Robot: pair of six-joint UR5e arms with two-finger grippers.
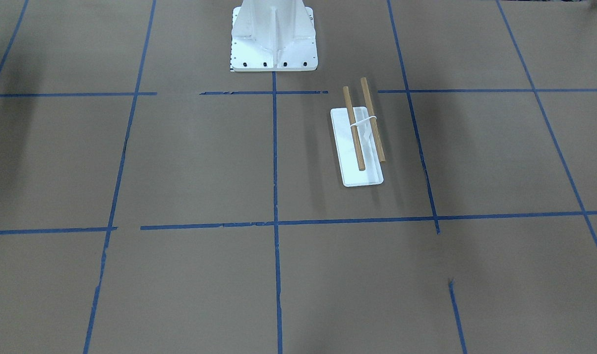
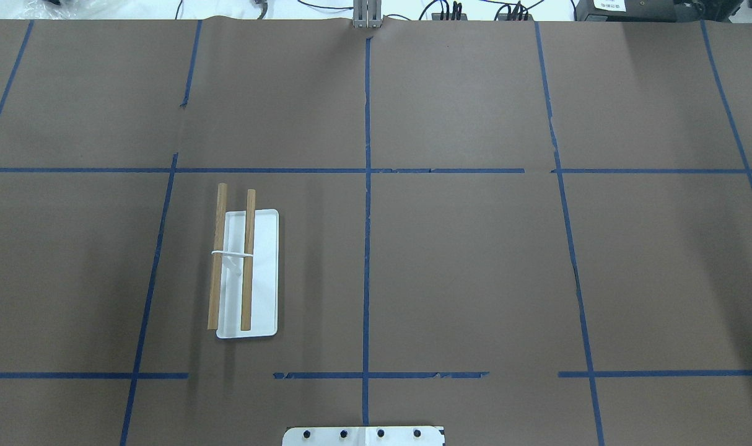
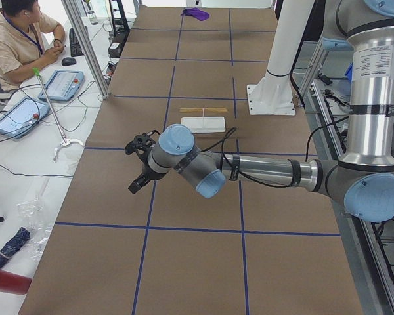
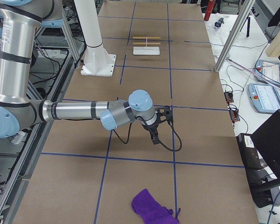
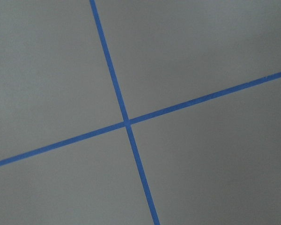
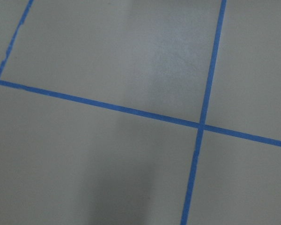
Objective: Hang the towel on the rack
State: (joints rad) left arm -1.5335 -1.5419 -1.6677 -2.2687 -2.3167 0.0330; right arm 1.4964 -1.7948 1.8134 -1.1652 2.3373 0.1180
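The towel [image 4: 151, 208] is a crumpled deep purple cloth lying on the brown table at the end on my right; in the exterior left view it [image 3: 196, 13] is a small patch at the far end. The rack [image 2: 264, 272] stands bare on my left half, two wooden dowels over a white base; it also shows in the front view [image 1: 362, 174] and both side views [image 3: 203, 122] [image 4: 147, 50]. My left gripper [image 3: 134, 168] and right gripper [image 4: 161, 126] hover over bare table, far from both. Both grippers are open.
A white metal pedestal [image 1: 274, 49] with bolt holes stands at the robot's side of the table [image 2: 363, 435]. Blue tape lines grid the brown paper. An operator [image 3: 13, 39] sits by tablets beyond the table's far edge. Metal posts [image 4: 233, 32] stand there too.
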